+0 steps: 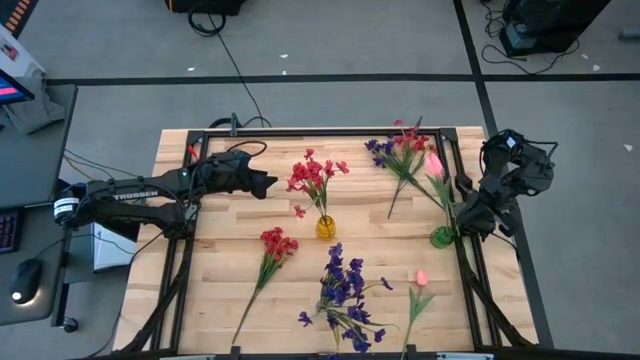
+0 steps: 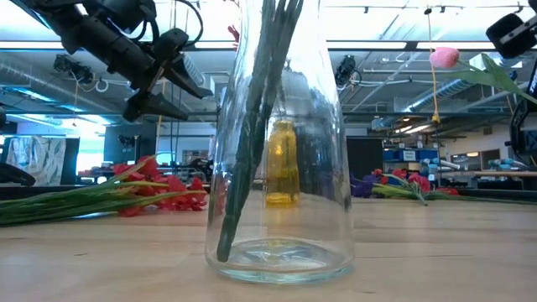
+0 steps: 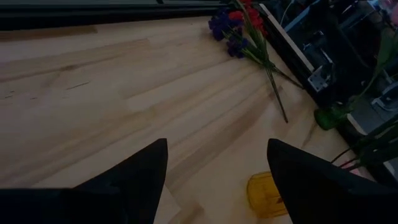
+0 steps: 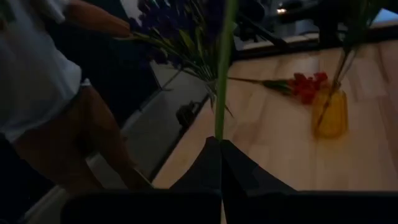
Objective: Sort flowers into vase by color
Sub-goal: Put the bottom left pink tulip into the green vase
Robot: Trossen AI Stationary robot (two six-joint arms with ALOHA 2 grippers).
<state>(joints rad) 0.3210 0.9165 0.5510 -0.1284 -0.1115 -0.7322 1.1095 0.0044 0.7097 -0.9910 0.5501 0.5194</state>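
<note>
A pink tulip [image 1: 433,163] on a long green stem is up at the table's right edge, above a small green vase [image 1: 442,237]. My right gripper [image 1: 464,212] is shut on its stem. Red blooms [image 1: 312,175] stand in a yellow vase [image 1: 326,228] at mid-table. My left gripper [image 1: 266,184] hovers open just left of them, touching nothing. Purple blooms [image 1: 345,292] stand in a clear vase [image 2: 277,168] at the near edge. A red sprig [image 1: 275,245], a pink bud [image 1: 421,279] and a mixed purple and red bunch [image 1: 400,150] lie flat on the table. My right gripper pinches the tulip's green stem [image 4: 219,127] between its two shut fingers [image 4: 239,168], coming from the table's right side. The stem crosses the fingertips and stands roughly upright, bloom [image 2: 445,57] high. Its lower end reaches down to the green vase [image 3: 326,117]; whether it is inside, I cannot tell.
A black frame rail [image 1: 320,131] runs around the wooden table. A person in a white shirt [image 4: 37,68] stands beyond the table's near edge. Bare wood [image 1: 215,230] lies on the left half, between the left arm and the red sprig.
</note>
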